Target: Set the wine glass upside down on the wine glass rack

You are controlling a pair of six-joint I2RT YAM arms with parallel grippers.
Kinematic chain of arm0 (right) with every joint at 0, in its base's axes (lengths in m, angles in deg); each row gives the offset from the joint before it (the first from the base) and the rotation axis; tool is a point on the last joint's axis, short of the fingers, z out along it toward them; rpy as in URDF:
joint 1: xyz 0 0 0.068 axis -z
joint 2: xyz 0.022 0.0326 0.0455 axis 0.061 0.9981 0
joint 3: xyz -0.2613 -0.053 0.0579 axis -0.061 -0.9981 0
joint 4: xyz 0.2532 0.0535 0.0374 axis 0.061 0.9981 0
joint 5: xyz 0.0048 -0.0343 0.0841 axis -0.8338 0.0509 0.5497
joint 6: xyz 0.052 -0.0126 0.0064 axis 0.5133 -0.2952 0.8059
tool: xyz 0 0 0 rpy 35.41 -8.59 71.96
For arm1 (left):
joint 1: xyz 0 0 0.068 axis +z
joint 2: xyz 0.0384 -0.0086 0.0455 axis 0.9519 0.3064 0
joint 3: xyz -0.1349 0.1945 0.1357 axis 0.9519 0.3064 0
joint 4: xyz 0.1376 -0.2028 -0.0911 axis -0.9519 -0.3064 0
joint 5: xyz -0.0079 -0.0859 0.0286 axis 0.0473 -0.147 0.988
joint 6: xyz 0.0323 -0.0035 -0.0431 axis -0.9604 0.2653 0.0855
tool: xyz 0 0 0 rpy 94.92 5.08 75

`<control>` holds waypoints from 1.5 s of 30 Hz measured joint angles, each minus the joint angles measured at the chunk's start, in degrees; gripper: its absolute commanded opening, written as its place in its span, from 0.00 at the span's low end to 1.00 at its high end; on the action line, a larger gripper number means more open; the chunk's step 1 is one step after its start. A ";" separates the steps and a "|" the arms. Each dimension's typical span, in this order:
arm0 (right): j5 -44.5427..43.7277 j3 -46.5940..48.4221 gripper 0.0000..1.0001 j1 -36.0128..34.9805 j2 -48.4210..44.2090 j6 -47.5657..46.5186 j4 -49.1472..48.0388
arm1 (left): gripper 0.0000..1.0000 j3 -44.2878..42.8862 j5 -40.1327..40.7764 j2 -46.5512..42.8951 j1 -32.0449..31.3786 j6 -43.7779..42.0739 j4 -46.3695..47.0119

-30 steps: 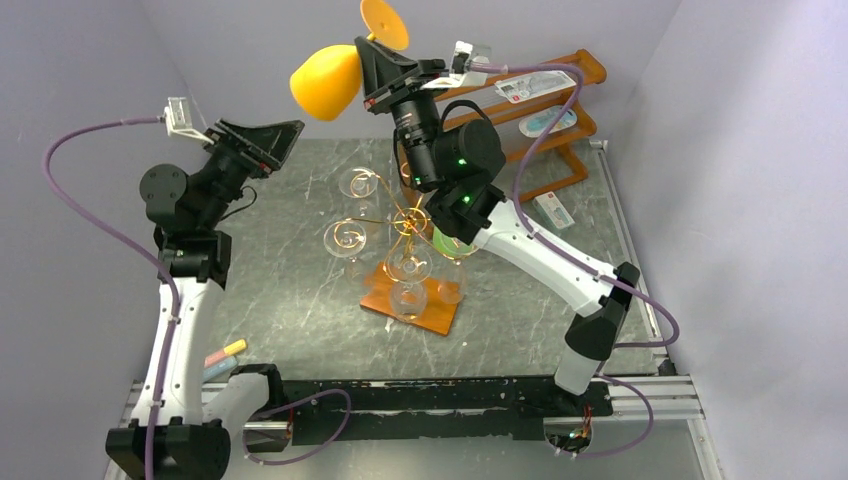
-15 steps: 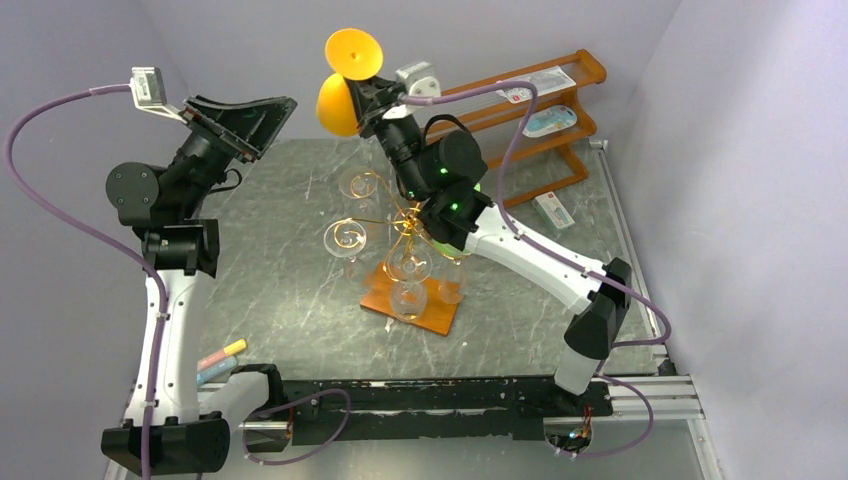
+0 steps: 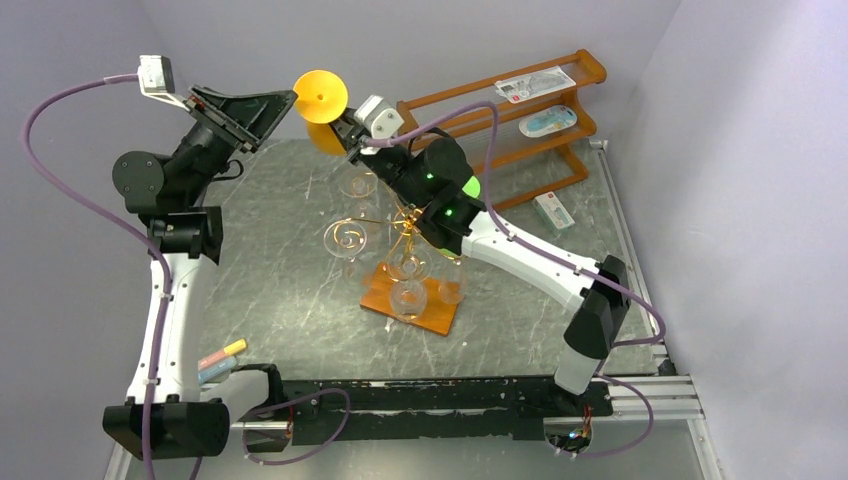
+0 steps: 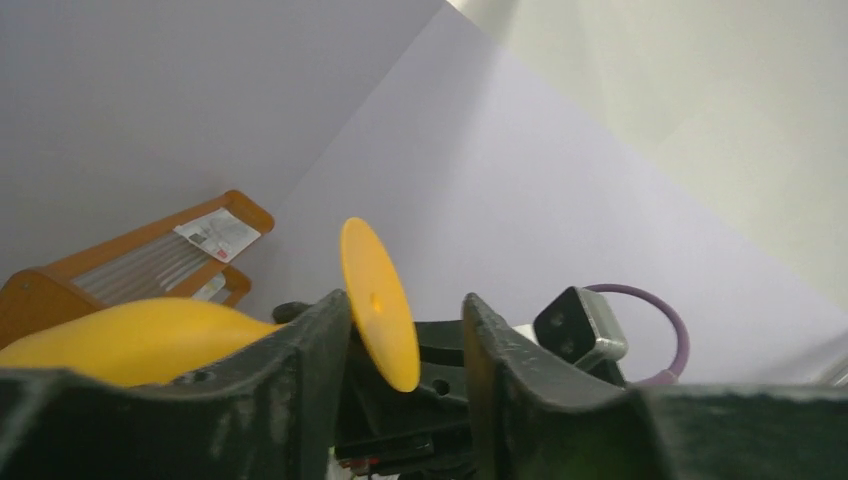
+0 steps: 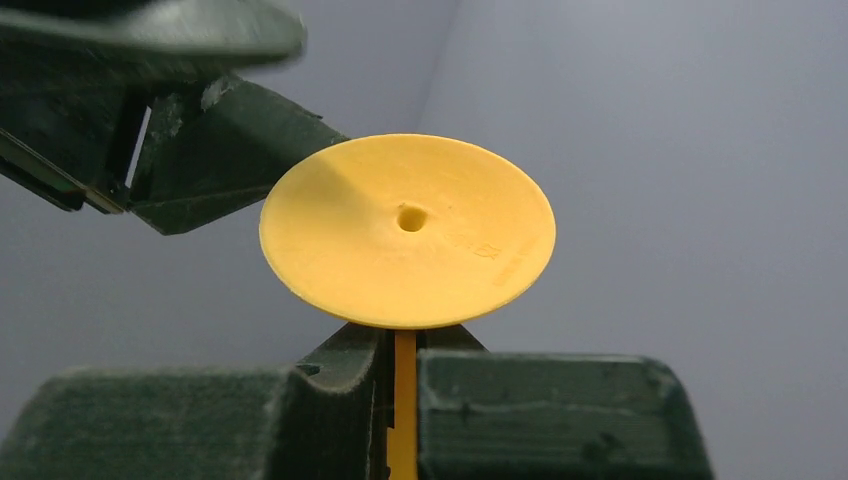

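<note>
Yellow-orange plastic wine glass (image 5: 405, 235): matt, smooth, faint moulded marks on foot. Right gripper (image 5: 402, 352): black plastic, matt, scuffed. Gold wire wine glass rack (image 3: 378, 297): shiny metal, orange-brown wooden base, satin. Clear glasses (image 3: 345, 237) on it: glossy. Grey marbled table (image 3: 290, 290): smooth, slight sheen. Brown wooden shelf (image 3: 592, 70): smooth.

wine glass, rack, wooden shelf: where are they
wine glass (image 3: 320, 96), top view, round foot
rack (image 3: 378, 292), top view, wooden base
wooden shelf (image 3: 588, 68), top view, top tier's right end
</note>
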 measured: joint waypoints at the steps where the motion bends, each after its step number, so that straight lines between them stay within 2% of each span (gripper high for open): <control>1: 0.50 -0.02 0.00 0.13 0.00 -0.87 -0.26 | 0.40 0.04 -0.26 0.28 0.00 0.20 0.07; 3: 1.66 0.00 0.00 0.35 0.00 -2.45 -0.68 | 0.37 0.11 -1.31 0.81 -0.04 0.28 0.17; 6: 2.51 0.00 0.00 0.33 0.24 -4.04 -0.59 | 0.40 0.15 -2.95 1.05 -0.07 -0.76 -1.14; 7: 2.91 0.02 0.00 0.31 0.46 -4.66 -0.59 | 0.38 0.15 -3.52 1.03 -0.09 -1.46 -1.95; 9: 3.30 0.02 0.00 0.22 1.05 -5.42 -0.39 | 0.29 0.15 -3.89 0.83 -0.13 -3.17 -4.15; 11: 3.56 0.02 0.00 0.24 1.49 -5.86 -0.44 | 0.09 0.17 -3.91 0.79 -0.09 -4.44 -6.03; 12: 3.80 0.02 0.03 0.24 1.55 -6.05 -0.50 | 0.06 0.17 -3.93 0.81 -0.09 -4.74 -6.62; 13: 4.00 0.02 0.12 0.24 1.55 -6.19 -0.63 | 0.05 0.20 -4.09 0.92 -0.07 -5.07 -7.17; 15: 4.24 0.02 0.34 0.33 1.55 -6.40 -0.55 | 0.05 0.20 -4.13 1.05 -0.07 -4.76 -7.21; 17: 4.59 0.00 0.51 0.37 1.36 -5.86 0.20 | 0.05 0.20 -4.26 1.18 -0.07 -4.52 -7.02; 20: 5.33 -1.90 0.60 0.37 -0.09 -4.57 1.38 | 0.05 -0.04 -4.20 1.60 -0.13 -4.74 -6.10; 26: 5.33 -9.11 0.61 0.24 -6.69 -1.27 3.50 | 0.05 -4.90 -2.36 5.29 -0.13 -7.26 -8.50; 31: 4.09 -12.59 0.60 0.35 -13.31 5.97 4.92 | 0.05 -7.26 -2.01 7.96 -0.28 -9.57 -11.54; 36: -1.53 -12.26 0.53 0.35 -17.66 19.89 8.33 | 0.05 -7.67 -1.84 11.87 -4.33 -11.98 -13.77; 40: -4.26 -12.41 0.52 0.35 -18.86 30.25 12.55 | 0.05 -8.20 -0.81 15.19 -9.33 -14.38 -17.22; 45: -6.19 -18.45 0.52 0.37 -23.12 39.01 15.58 | 0.05 -8.22 2.80 15.96 -11.87 -17.79 -21.86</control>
